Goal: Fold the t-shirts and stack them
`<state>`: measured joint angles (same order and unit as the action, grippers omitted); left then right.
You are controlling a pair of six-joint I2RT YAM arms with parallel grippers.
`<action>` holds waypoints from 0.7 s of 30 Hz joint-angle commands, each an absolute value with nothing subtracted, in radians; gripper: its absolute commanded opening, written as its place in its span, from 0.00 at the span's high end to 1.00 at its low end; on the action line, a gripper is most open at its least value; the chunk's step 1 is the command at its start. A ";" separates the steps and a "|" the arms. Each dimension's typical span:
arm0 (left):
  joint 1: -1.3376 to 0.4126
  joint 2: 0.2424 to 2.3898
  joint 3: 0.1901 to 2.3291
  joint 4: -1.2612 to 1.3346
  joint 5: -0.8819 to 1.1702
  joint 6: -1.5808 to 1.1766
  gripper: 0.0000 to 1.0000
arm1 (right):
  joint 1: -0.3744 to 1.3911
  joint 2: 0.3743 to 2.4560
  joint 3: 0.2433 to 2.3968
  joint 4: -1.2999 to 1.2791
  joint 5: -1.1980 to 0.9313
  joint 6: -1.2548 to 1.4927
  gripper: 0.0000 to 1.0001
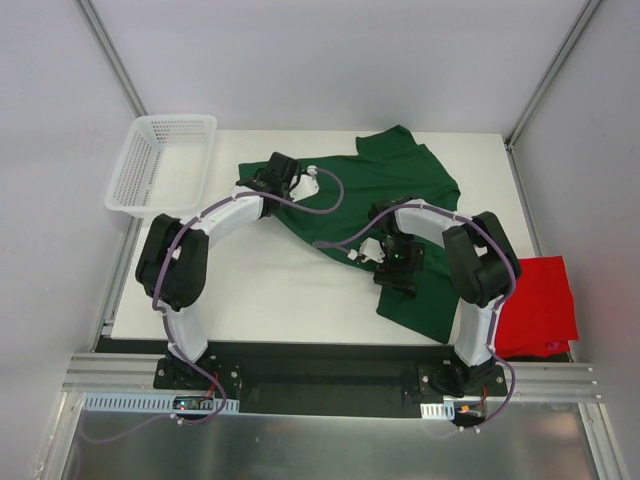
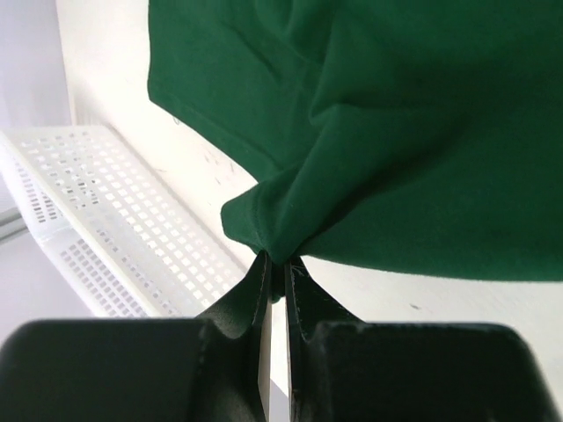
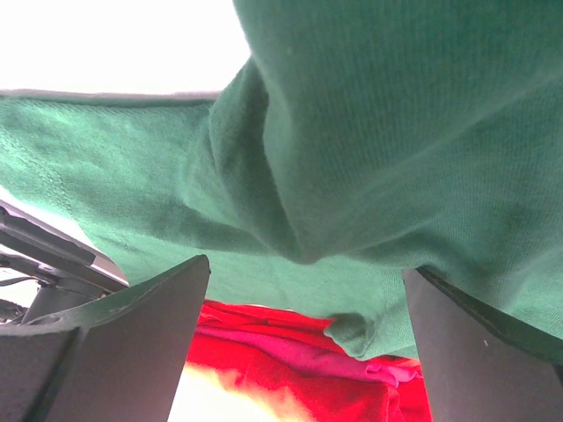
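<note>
Over on the far half of the table (image 1: 270,290), the green t-shirt (image 1: 405,185) is sprawled out all rumpled. It runs from near the far edge diagonally down toward the near edge on my right side, definitely not flat. My left gripper (image 2: 275,264) is pressed together on a bunched bit of the shirt's edge at its left end. From my left wrist view you can see the fabric gathering into a little peak right where my 2 jaws meet, with the rest of the shirt fanning out beyond it. My right gripper (image 1: 398,268) sits over the near part of the same shirt with its jaws spread wide. In my right wrist view a fold of green cloth hangs in the gap, and neither of the fingers (image 3: 132,334) is squeezing it, so that side isn't holding anything. The red t-shirt (image 1: 538,300) is lying folded into a rectangle at the near right corner, just beside the green one's lower end and partly hidden behind my right arm. I can't tell if it hangs over the table edge. At the far left corner is a white mesh basket (image 1: 160,160), close to my left gripper but not touching the shirt.
</note>
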<state>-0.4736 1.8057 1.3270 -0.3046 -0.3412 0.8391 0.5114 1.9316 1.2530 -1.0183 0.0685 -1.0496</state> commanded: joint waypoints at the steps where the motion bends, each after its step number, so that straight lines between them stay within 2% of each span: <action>1: -0.465 1.856 1.428 -0.310 -0.402 0.871 1.00 | 0.515 1.939 1.243 -1.031 0.032 -1.043 0.04; 12: -0.422 1.977 1.523 -0.291 -0.468 0.893 0.90 | 0.515 1.937 1.239 -1.029 0.029 -1.037 0.04; 14: -0.413 1.990 1.543 -0.273 -0.486 0.899 0.90 | 0.517 1.937 1.239 -1.028 0.029 -1.037 0.04; 21: -0.413 2.002 1.641 -0.238 -0.551 0.916 1.00 | 0.517 1.937 1.241 -1.028 0.029 -1.031 0.04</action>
